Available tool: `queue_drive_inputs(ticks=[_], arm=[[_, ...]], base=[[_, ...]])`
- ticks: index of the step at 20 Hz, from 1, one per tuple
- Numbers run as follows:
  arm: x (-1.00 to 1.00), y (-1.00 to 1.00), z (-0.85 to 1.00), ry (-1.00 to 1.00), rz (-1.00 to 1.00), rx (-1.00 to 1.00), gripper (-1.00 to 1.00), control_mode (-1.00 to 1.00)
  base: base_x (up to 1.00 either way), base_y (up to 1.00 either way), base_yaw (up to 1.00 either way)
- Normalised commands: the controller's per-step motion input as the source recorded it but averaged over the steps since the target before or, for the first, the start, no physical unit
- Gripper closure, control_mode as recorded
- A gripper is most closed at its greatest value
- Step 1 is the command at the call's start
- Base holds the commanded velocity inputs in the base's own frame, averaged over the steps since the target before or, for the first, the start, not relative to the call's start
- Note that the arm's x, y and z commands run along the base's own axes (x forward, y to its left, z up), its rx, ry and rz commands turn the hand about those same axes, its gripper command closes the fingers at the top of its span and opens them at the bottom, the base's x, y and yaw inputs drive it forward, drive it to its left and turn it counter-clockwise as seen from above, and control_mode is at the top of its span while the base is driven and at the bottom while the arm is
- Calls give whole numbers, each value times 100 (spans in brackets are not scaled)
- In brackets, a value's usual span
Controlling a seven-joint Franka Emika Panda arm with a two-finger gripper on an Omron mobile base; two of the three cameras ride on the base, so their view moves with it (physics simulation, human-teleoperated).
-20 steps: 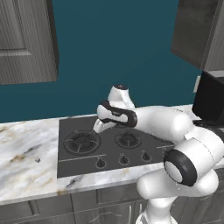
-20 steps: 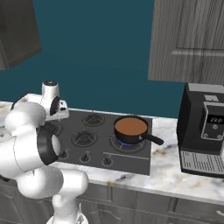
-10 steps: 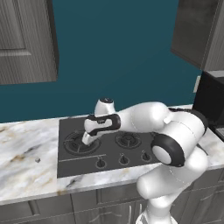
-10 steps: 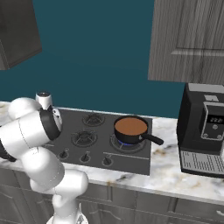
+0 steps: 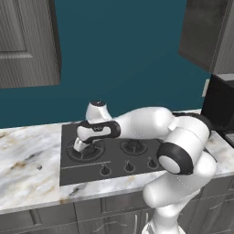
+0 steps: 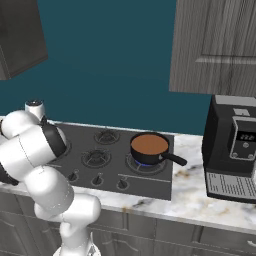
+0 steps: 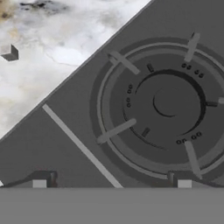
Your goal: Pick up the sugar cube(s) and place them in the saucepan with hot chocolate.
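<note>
A pale grey-white sugar cube (image 7: 8,51) lies on the marble counter left of the cooktop, and shows as a tiny speck (image 5: 39,167) in the left base view. My gripper (image 5: 80,146) hangs open over the cooktop's left burner (image 7: 170,105), well to the right of the cube, with nothing between its tips (image 7: 111,183). The saucepan (image 6: 149,147) with brown hot chocolate sits on the right front burner over a blue flame, its black handle pointing right. In the left base view my arm hides the saucepan.
The black cooktop (image 5: 82,171) has a row of knobs (image 5: 105,170) along its front edge. A dark coffee machine (image 6: 235,150) stands on the counter to the right. Wall cabinets hang overhead at both sides. Bare marble (image 5: 27,183) lies around the cube.
My arm has swung left across the cooktop, from its middle to above the left burner, and the hand has dropped lower. The jaws stayed open. The saucepan has not moved.
</note>
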Motion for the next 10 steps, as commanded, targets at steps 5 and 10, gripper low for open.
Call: queue_drive_inputs(ticks=[5,10], arm=[[-22,36,2,-19,2,0,-100,-100],[-16,33,-5,-16,1,0,-100,-100]], base=[[0,0,0],[0,0,0]])
